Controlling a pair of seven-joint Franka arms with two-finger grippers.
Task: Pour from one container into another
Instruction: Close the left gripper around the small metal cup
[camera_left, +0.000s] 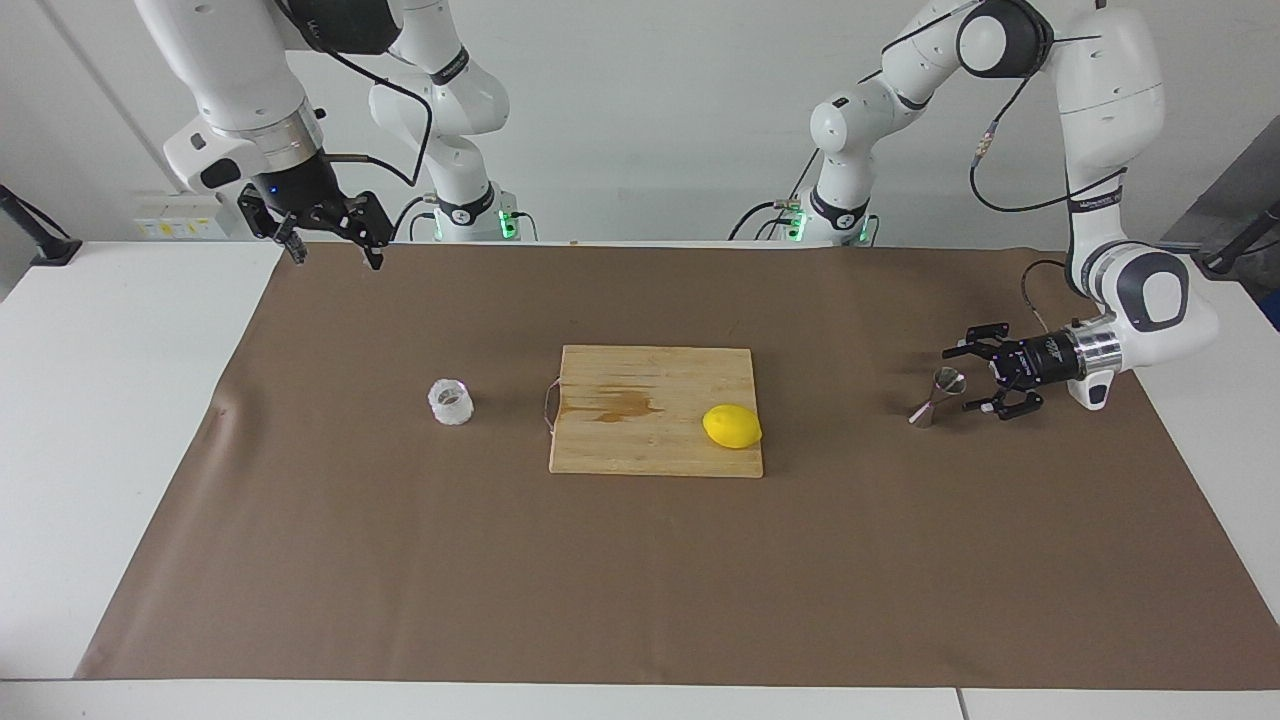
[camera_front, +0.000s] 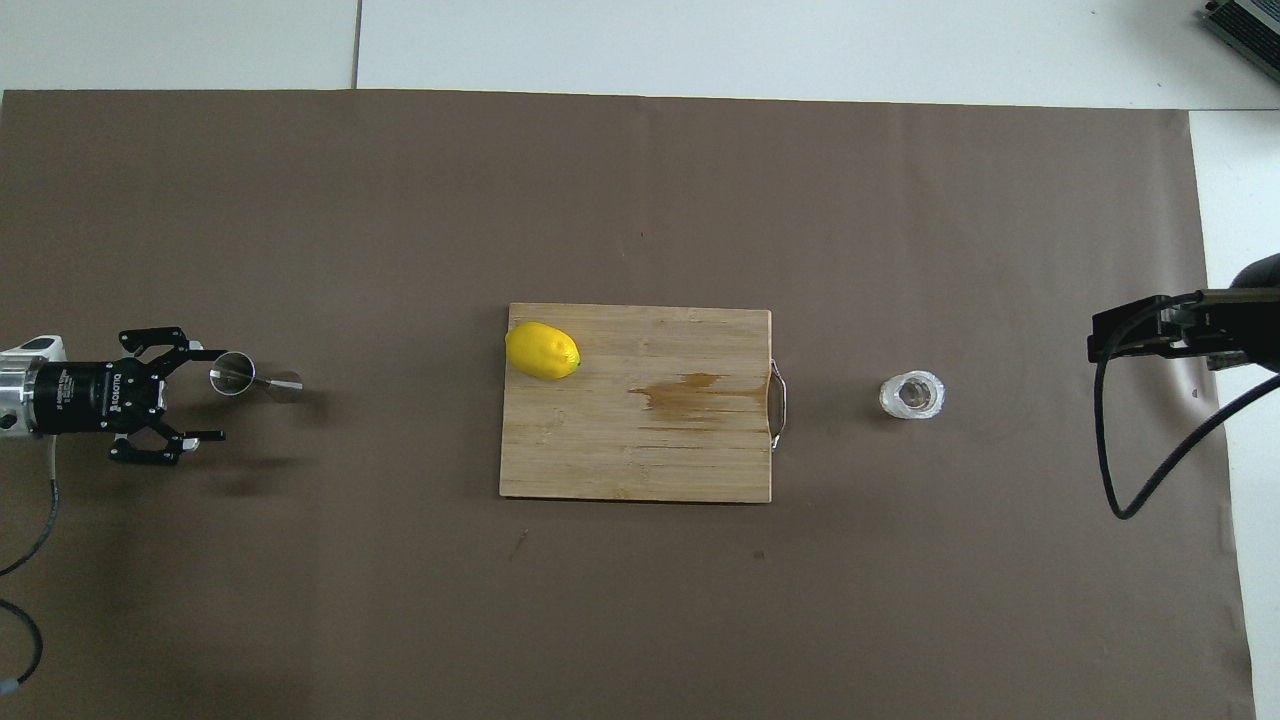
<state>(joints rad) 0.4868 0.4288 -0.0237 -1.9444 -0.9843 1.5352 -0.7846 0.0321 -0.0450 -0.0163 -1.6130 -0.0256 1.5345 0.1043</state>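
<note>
The left gripper (camera_left: 968, 380) reaches in sideways, low over the brown mat, claw spread wide and empty just beside the steel jigger (camera_left: 935, 396) at the left arm's end of the table. From above, its fingertips (camera_front: 208, 353) flank the jigger's rim; the facing camera shows a gap remaining. The clear cup (camera_left: 450, 402) stands on the mat toward the right arm's end, beside the cutting board (camera_left: 640, 440) that carries a lemon (camera_left: 731, 426). The facing camera shows the right gripper (camera_left: 331, 249), spread wide, raised above the mat's edge.
</note>
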